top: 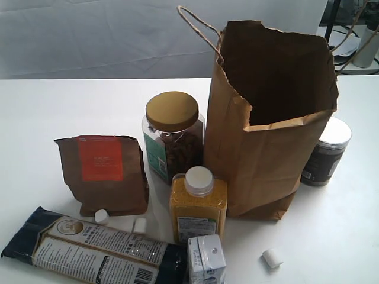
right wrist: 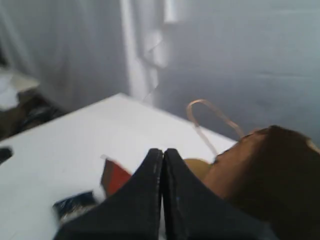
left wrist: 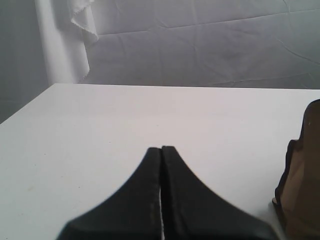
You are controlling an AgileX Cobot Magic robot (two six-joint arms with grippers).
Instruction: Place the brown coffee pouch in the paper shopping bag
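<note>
The brown coffee pouch (top: 103, 173) stands upright on the white table at the left, its orange-red label facing the camera. The tall paper shopping bag (top: 269, 118) stands open to its right, with a jar and a bottle between them. Neither gripper shows in the exterior view. In the left wrist view my left gripper (left wrist: 161, 149) is shut and empty over bare table, a brown edge of the pouch (left wrist: 301, 185) at the side. In the blurred right wrist view my right gripper (right wrist: 163, 151) is shut and empty, with the pouch (right wrist: 114, 176) and the bag (right wrist: 267, 170) beyond it.
A gold-lidded jar of nuts (top: 173, 135) and a yellow bottle with a white cap (top: 198, 204) stand beside the bag. A long dark-blue packet (top: 89, 248) and a small carton (top: 206, 259) lie at the front. A dark jar (top: 327, 151) stands right of the bag. Small white caps (top: 272, 258) lie loose.
</note>
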